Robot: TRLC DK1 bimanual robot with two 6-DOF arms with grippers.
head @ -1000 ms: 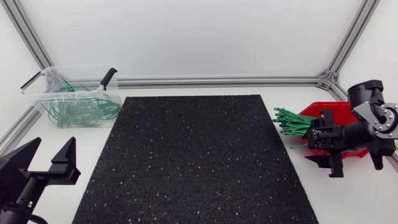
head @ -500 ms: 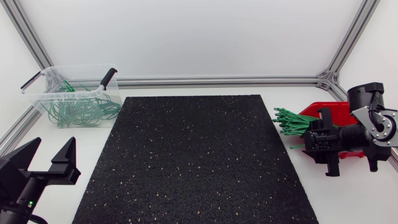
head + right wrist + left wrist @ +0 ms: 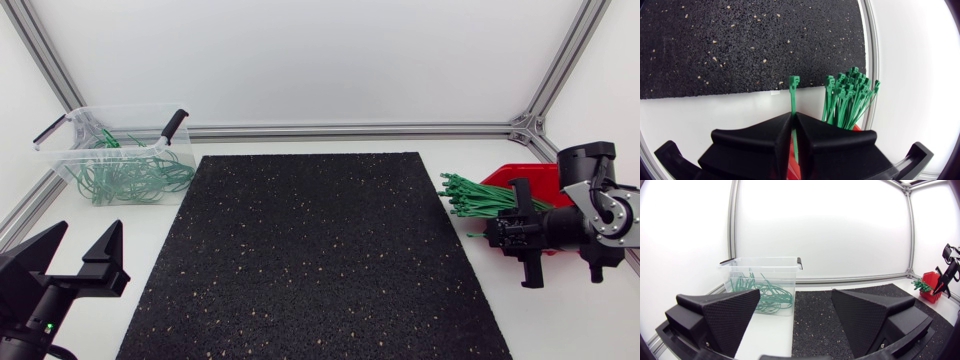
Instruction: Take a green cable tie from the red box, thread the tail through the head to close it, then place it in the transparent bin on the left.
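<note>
**White table, one tie singled out**

My right gripper [image 3: 792, 116] is clenched on one green cable tie [image 3: 793, 94] at the red box [image 3: 537, 180]. The tie's head pokes ahead of the fingers, apart from the bundle [image 3: 478, 196], so it looks ready for threading. My left gripper [image 3: 83, 236] rests spread below the transparent bin [image 3: 75, 172].

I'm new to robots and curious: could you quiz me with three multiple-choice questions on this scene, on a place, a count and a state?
1. Where is the transparent bin, relative to the black mat?
A. on it
B. off its far left corner
C. off its right edge
2. What does the right gripper hold?
A. nothing
B. one green cable tie
C. a handful
3. How is the left gripper?
A. shut on a tie
B. shut on a handle
C. open, empty
Key: 1 B, it stands past that corner; 2 B, a single tie sticks out between its fingers; 3 C, its fingers stand apart, nothing between.
</note>
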